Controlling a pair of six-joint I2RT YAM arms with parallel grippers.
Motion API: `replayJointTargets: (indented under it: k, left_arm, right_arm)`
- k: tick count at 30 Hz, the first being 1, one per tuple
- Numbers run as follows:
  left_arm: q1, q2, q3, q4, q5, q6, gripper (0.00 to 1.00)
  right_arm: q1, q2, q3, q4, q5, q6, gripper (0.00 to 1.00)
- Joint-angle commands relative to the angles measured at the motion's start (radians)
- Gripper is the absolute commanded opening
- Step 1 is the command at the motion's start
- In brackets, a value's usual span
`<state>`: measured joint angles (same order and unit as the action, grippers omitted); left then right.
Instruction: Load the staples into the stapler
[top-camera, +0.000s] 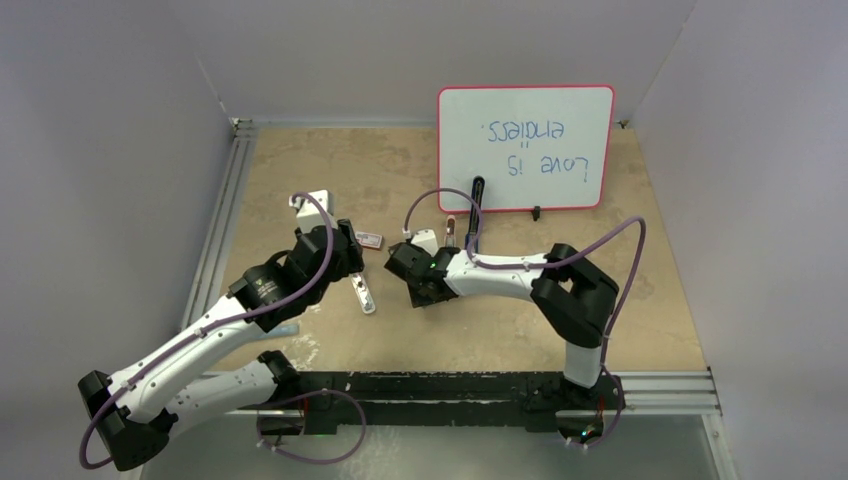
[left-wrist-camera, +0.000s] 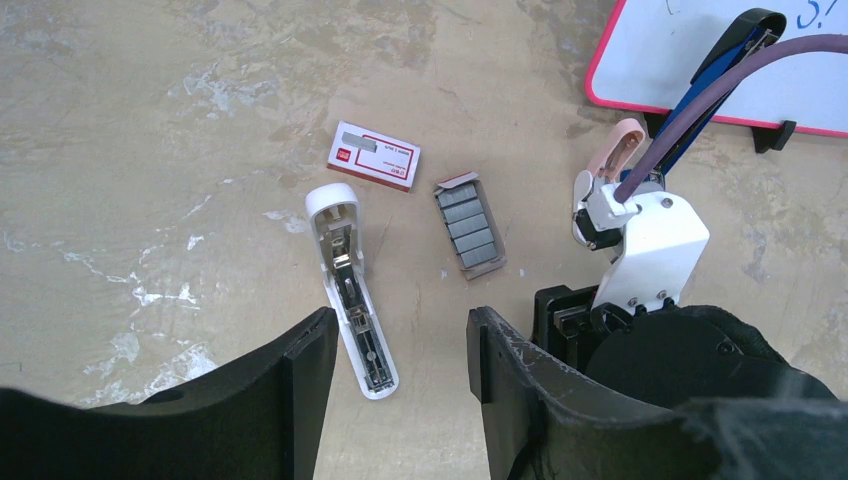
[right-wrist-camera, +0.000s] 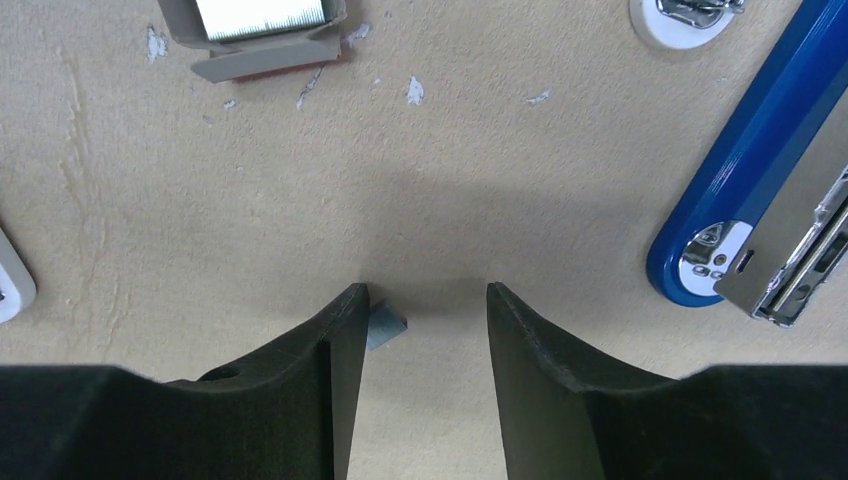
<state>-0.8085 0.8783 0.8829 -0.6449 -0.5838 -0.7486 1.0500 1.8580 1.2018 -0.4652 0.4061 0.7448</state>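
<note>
The staples lie as a dark-grey block of strips in a small opened cardboard tray flat on the tabletop. No tool touches them. The tray sits between the white oblong bar, which lies open with its metal insides up, and the right arm's wrist. A red-and-white box is just beside the tray's far corner.

The stapler is apart from the staples, on the side toward the whiteboard. The right wrist view shows its blue top slanting across the tabletop, with the metal channel swung open alongside it. In the overhead view it shows as a dark slim shape at the whiteboard's lower edge. A pink piece lies between the tray and the stapler, close to the right arm's camera mount.

The right tool hovers low over the tabletop with its fingers spread and nothing pinched. A small grey piece lies on the tabletop, partly hidden behind one finger; what it is cannot be told. The left tool is also spread wide and carries nothing. It is above the near end of the white oblong bar, which shows in its gap near one finger.

The whiteboard is red-edged with blue handwriting.
</note>
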Motion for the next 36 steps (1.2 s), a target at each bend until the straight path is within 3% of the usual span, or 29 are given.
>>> replayJointTargets:
  k: [1,11,19,25,36]
  left_arm:
    - [-0.006,-0.013,0.016,0.045,-0.005,0.001,0.5]
    - [-0.006,-0.019,0.016,0.037,-0.014,-0.001,0.5]
    - [-0.006,-0.008,0.02,0.036,-0.014,0.002,0.5]
    - [-0.006,-0.004,0.021,0.034,-0.019,0.002,0.5]
    - [-0.006,0.003,0.021,0.035,-0.017,0.002,0.5]
  right_arm:
    - [0.016,-0.031,-0.018,-0.003,-0.012,0.021,0.51]
    - [0.025,-0.061,-0.079,-0.02,-0.066,-0.009,0.5]
    - [0.025,-0.062,-0.077,0.01,-0.119,-0.019,0.34]
    - [0.023,-0.047,-0.06,0.034,-0.112,0.011,0.38]
    - [0.018,-0.036,-0.047,0.027,-0.085,0.051,0.33]
